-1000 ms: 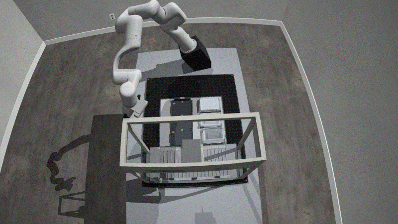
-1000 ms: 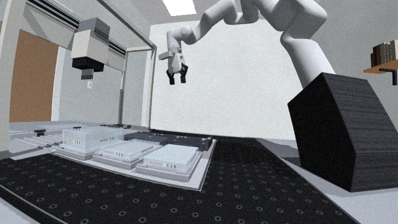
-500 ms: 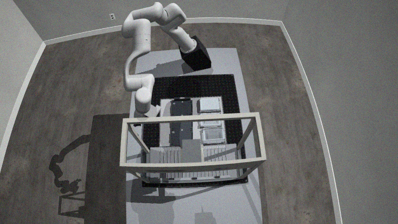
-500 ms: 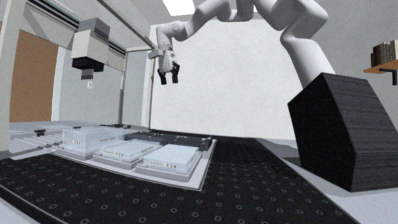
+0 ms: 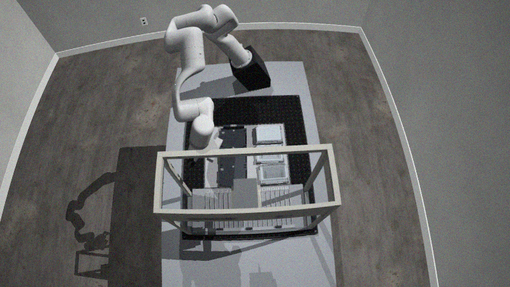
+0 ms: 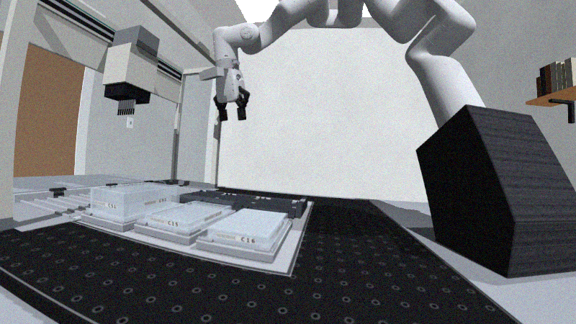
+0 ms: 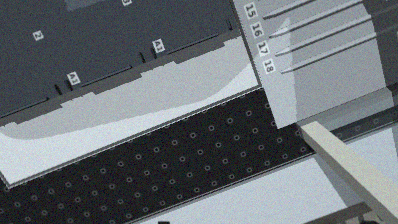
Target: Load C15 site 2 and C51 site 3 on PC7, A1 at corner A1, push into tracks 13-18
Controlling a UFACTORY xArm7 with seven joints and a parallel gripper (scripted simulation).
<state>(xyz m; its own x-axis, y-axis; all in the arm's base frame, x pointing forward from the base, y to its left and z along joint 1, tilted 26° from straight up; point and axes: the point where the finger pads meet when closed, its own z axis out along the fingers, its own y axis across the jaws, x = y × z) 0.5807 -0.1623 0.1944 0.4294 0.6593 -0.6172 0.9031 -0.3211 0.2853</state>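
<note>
Hanging high above the left side of the worktop, the gripper point(image 6: 231, 108) has its fingers spread wide with nothing between them, well apart from everything below. Under it, the dark carrier PC7 point(image 5: 232, 137) lies loose on the pale apron point(image 7: 150, 107), its sites bare; the wrist view shows its site 2 label and two A1 corner marks, with track numbers 15 to 18 beside the rails point(image 7: 320, 30). Toward the right edge, the three nests stand in a row, each plate seated: C51 point(image 6: 120, 200), then C15 point(image 6: 183, 216), then C16 point(image 6: 249, 228).
</note>
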